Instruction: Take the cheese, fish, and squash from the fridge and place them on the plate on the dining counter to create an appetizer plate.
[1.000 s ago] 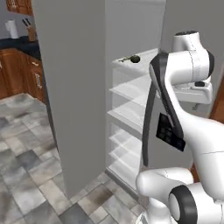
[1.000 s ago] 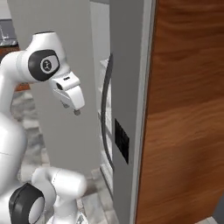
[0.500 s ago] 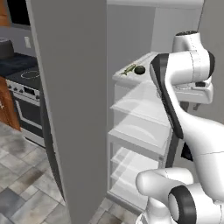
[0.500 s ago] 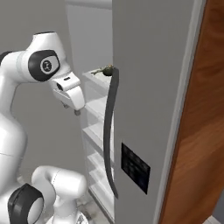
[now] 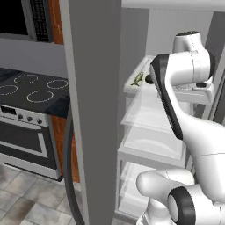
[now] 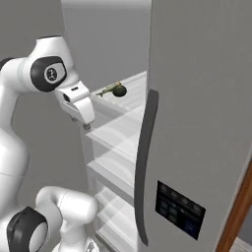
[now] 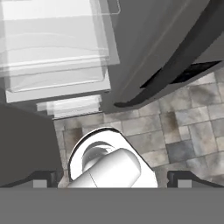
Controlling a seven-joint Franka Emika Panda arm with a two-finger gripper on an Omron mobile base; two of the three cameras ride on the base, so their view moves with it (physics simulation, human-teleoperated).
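The fridge (image 5: 92, 110) stands open in front of me, with white clear shelves (image 6: 115, 142) inside. On its upper shelf lie the slim olive fish (image 6: 105, 91) and, right beside it, the dark round squash (image 6: 119, 90). The left base view shows the fish (image 5: 137, 79) too, with the squash (image 5: 149, 79) half behind my arm. My gripper (image 6: 85, 124) hangs open and empty in front of the shelves, below and left of the food. In the hand view its fingertips (image 7: 42, 180) stand wide apart, pointing down at the floor. The cheese, plate and dining counter are out of view.
The right fridge door (image 6: 197, 98), with its long dark handle (image 6: 143, 162) and a display panel (image 6: 179, 212), stands close on my right. The left door's handle (image 5: 69, 167) is low on the left. A stove (image 5: 30, 94) sits beyond it. Grey floor tiles (image 7: 192, 131) lie below.
The whole picture has shifted, so the base has moved and the open fridge interior now faces me more squarely and closer. The arm keeps its pose and the gripper stays open.
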